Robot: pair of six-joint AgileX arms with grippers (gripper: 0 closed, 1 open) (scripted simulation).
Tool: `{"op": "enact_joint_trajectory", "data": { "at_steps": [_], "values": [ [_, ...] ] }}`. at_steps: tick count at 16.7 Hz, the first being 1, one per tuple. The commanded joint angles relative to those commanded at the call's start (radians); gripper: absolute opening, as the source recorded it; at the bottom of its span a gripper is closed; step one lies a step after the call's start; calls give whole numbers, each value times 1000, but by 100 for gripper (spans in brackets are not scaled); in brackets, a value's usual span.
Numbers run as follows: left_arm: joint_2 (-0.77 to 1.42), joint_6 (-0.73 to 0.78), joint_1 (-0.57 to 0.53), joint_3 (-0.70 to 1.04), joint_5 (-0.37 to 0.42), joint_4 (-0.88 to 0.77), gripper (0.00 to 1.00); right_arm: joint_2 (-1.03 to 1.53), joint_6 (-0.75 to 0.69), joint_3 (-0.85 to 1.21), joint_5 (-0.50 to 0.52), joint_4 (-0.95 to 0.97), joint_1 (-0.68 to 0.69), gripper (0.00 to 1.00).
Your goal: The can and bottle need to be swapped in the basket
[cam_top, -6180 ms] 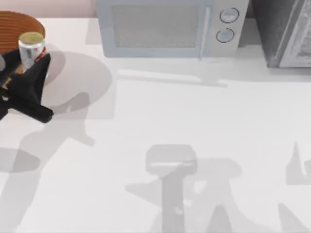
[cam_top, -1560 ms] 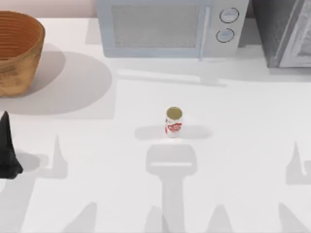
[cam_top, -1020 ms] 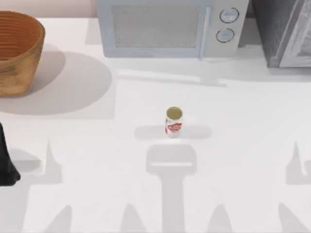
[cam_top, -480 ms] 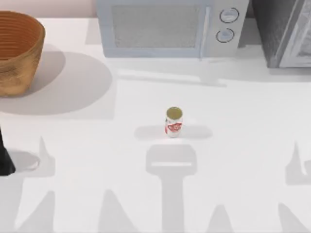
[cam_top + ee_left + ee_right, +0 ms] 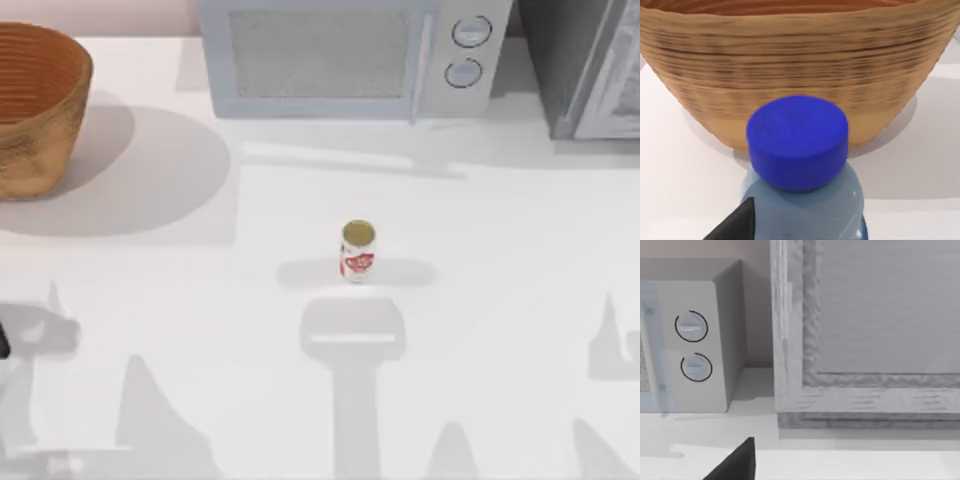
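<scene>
Seemingly close, bottle [image 5: 802, 200], left pincer [image 5: 735, 227], basket [image 5: 790, 65]

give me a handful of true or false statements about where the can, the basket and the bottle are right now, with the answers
1. The can stands upright on the table, outside the basket. True.
2. The basket sits at the top view's far right. False: it is at the far left, near the back edge.
3. In the left wrist view a bottle with a blue cap is close to the camera, with the basket's outer wall behind it. True.
4. The bottle's cap is off. False: the blue cap is on.
5. The can lies on its side against the microwave. False: it is upright and well apart from the microwave, nearer the table's middle.
</scene>
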Motion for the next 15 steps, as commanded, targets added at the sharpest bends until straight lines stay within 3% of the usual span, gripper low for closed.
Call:
{"op": "enact_joint_trajectory", "data": {
  "at_steps": [7, 15],
  "values": [
    [457, 56, 165, 2, 162, 347, 100, 0, 0, 0, 0, 0, 0, 100],
    [531, 66, 192, -1, 189, 408, 100, 0, 0, 0, 0, 0, 0, 100]
  ]
}}
